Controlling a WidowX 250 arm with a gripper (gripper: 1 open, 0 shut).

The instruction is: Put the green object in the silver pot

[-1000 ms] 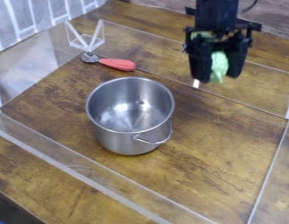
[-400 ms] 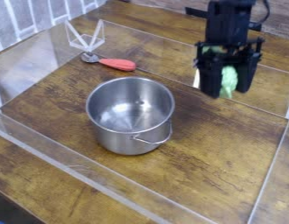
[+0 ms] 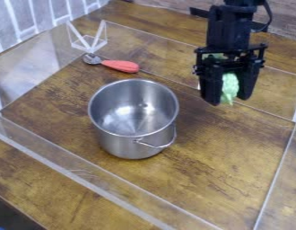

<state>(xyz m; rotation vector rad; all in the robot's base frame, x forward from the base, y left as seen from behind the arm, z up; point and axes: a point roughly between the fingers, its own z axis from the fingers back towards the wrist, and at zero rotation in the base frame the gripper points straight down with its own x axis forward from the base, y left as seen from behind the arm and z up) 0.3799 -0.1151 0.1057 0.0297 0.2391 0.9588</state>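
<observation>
The gripper (image 3: 227, 87) is holding the green object (image 3: 230, 86) between its two black fingers, pointing almost straight down, closed on it at a fairly wide setting. Compared with a second ago, it is sitting a little lower, and the object is staying clamped. It is hanging above the right part of the desk (image 3: 66, 202), beside the silver pot (image 3: 134, 117), not over it. The pot is standing empty near the desk middle, so the carrying is, I judge, not finished.

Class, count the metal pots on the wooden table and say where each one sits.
1. The silver pot stands left of centre on the table, nearer than the red-handled tool. None seems hidden.
</observation>
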